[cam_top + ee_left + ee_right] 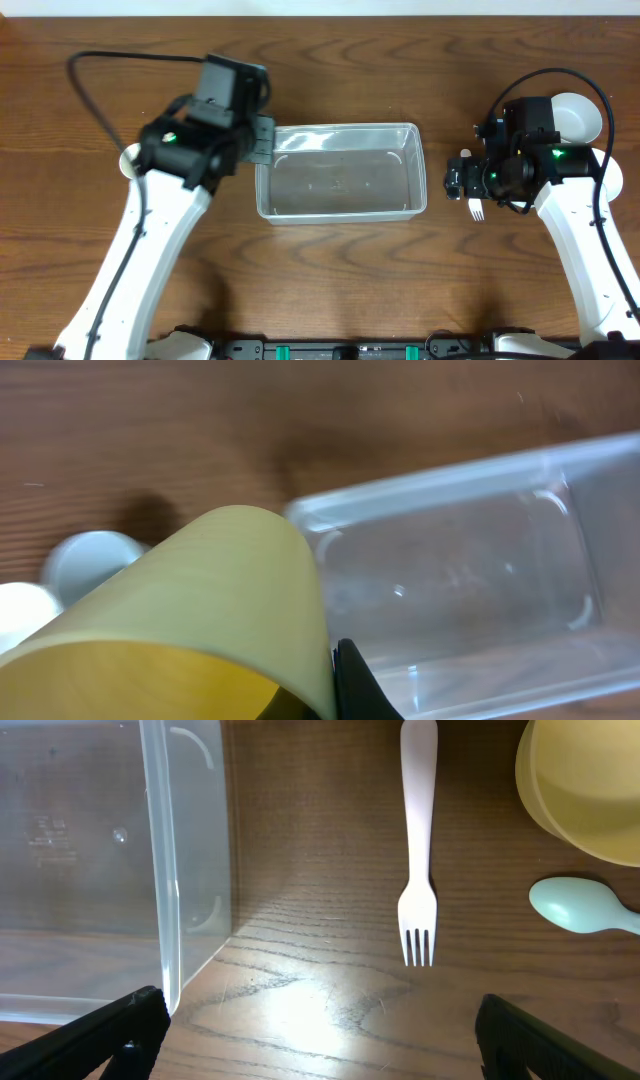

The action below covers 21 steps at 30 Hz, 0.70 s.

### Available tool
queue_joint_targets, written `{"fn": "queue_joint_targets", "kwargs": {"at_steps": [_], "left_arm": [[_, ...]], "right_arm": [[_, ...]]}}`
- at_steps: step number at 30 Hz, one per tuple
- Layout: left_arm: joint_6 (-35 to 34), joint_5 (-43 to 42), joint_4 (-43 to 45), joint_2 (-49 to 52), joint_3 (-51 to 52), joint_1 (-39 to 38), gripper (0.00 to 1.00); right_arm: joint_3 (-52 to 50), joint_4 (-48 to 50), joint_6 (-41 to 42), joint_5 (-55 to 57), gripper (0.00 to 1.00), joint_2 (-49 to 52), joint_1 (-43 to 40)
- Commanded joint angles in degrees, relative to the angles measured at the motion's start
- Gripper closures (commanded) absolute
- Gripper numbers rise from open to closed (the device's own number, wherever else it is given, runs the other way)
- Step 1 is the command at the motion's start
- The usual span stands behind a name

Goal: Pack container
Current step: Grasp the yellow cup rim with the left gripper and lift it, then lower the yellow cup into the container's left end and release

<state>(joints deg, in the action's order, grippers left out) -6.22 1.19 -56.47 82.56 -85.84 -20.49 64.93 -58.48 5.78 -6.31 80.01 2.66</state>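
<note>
Arms sit closest under the overhead camera. The left gripper [262,140] is over the short left rim of the container [340,128]. The right gripper [458,180] hangs just off the container's right end, apart from it. The clear tub stands upright near the middle of the counter [340,40], its long sides parallel to the far edge. A white fork [477,211] pokes out on the near side of the right gripper. A pale bowl [580,115] lies toward the far right corner, partly under that arm.

From the left wrist, a yellow cup [200,610] fills the lower left, tipped and off the wood. Its rim is between the two black fingertips [350,685] that show, so the left gripper is clamped on it. Past it is the container's rounded corner, and a small grey-white cup [95,560] stands on the wood at the left.

From the right wrist, the dark fingers [120,1030] sit in the two lower corners, spread wide, with only bare wood between. The container's wall rises at the left. The fork lies flat nearby, not touching it, beside a pale green spoon [585,907] and the pale bowl.
</note>
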Motion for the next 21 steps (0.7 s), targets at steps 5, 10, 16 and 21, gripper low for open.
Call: {"fn": "queue_joint_targets", "kwargs": {"at_steps": [5,10,16,21], "left_arm": [[0.87,-4.22,1.11,11.89,0.52,-6.16,0.94],[1.88,-3.74,2.69,18.05,0.52,-6.51,0.94],[1.90,-3.56,4.26,23.74,0.52,-4.17,0.94],[1.92,-3.56,4.57,27.50,0.52,-2.93,0.94]], "right_arm": [[0.94,-0.04,-0.72,0.48,0.01,0.04,-0.35],[0.94,-0.28,-0.72,0.48,0.01,0.04,-0.35],[0.94,-0.50,-0.72,0.50,0.01,0.04,-0.35],[0.94,-0.50,-0.72,0.48,0.01,0.04,-0.35]]}}
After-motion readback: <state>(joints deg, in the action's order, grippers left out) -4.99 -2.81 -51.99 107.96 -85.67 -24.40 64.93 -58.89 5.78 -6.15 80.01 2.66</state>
